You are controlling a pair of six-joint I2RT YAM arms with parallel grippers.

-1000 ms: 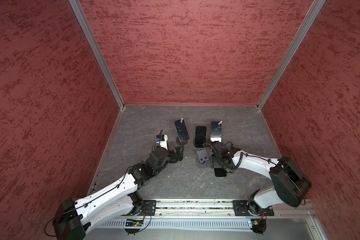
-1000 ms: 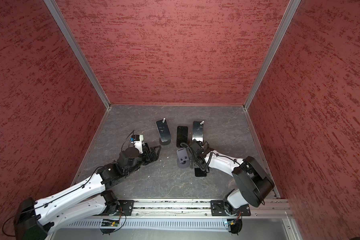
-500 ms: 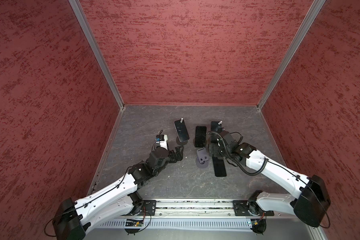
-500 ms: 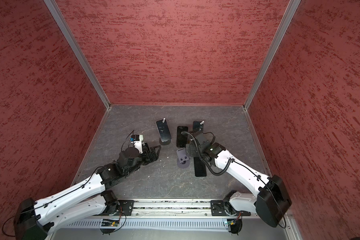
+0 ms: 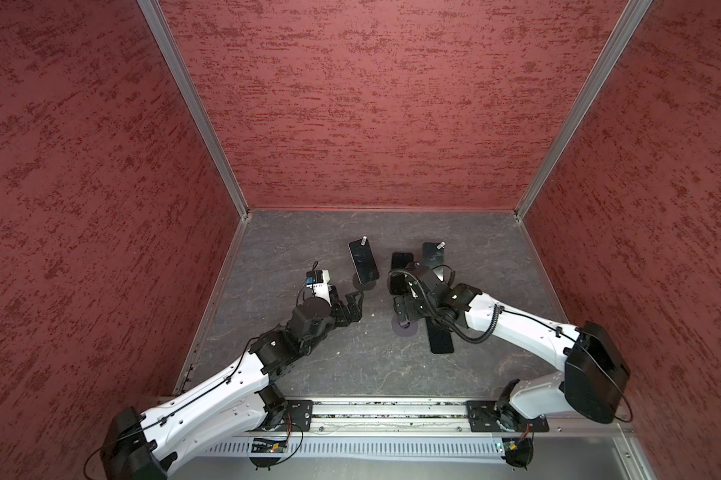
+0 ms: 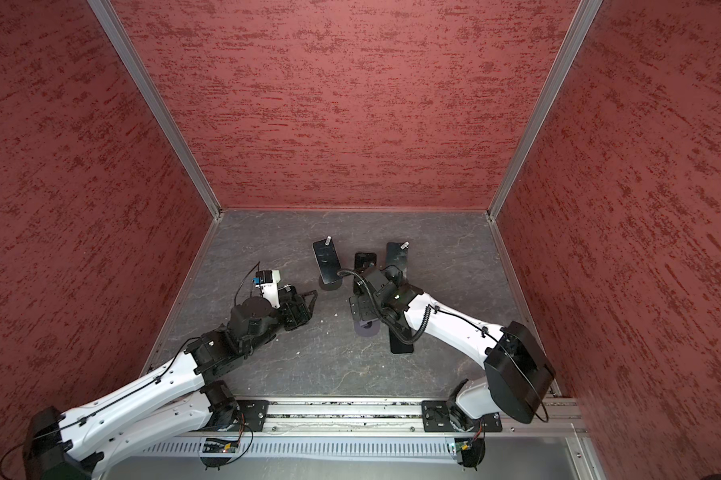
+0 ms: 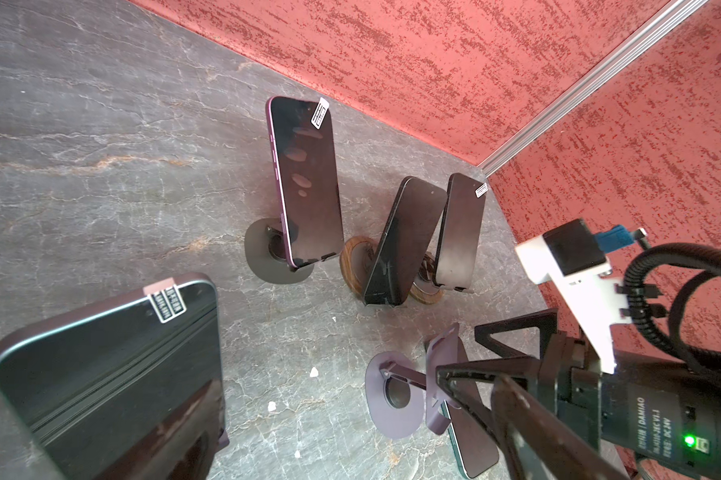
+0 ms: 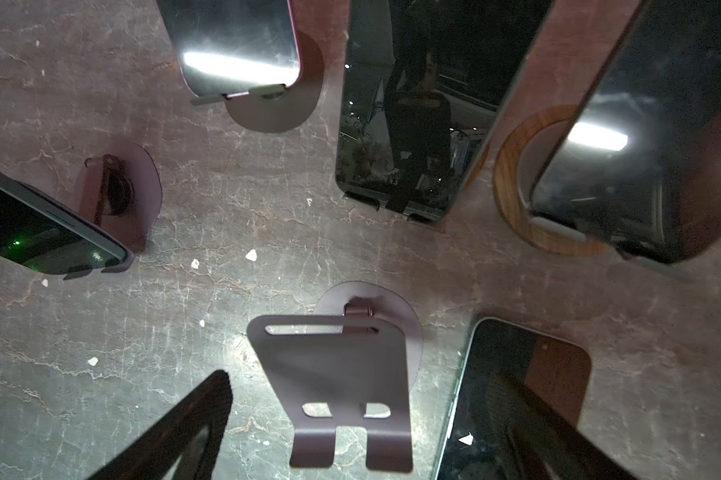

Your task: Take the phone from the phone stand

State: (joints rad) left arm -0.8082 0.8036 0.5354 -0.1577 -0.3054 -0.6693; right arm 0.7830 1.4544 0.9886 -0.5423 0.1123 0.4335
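Right gripper (image 5: 403, 312) hung spread wide, nothing in it, right over bare purple phone stand (image 8: 338, 374). Phone (image 5: 440, 338) lay flat on floor (image 5: 350, 365) just beside that gripper, off stand already. Left gripper (image 5: 356, 306) spread too, empty, well apart from phone.

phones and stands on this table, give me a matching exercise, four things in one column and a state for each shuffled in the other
Column one
1. purple stand
2. phone beside that stand
3. purple-edged phone
4. right gripper

Column two
a. propped on a dark round-based stand
b. open, holding nothing
c. no phone on it
d. lying flat on the table

Pairs: 1-c, 2-d, 3-a, 4-b
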